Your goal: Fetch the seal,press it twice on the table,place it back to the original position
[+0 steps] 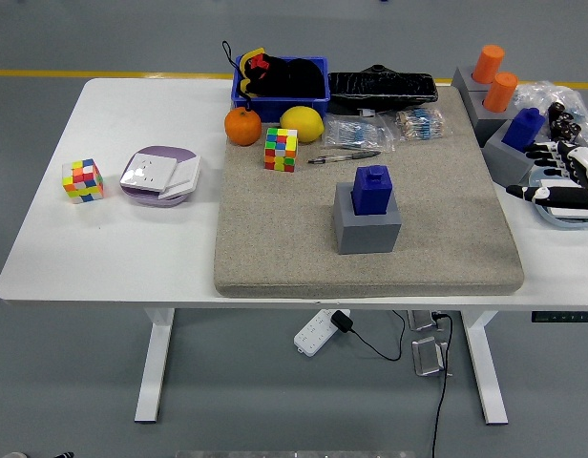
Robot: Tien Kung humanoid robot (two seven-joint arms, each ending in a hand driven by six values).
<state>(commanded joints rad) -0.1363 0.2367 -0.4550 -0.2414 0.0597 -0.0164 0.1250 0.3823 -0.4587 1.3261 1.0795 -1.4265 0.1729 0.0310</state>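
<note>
Open mat (pixel 275 239) lies around the blue seal (pixel 372 188), except clutter at twelve o'clock: pen (pixel 343 157), packets (pixel 354 133).
</note>
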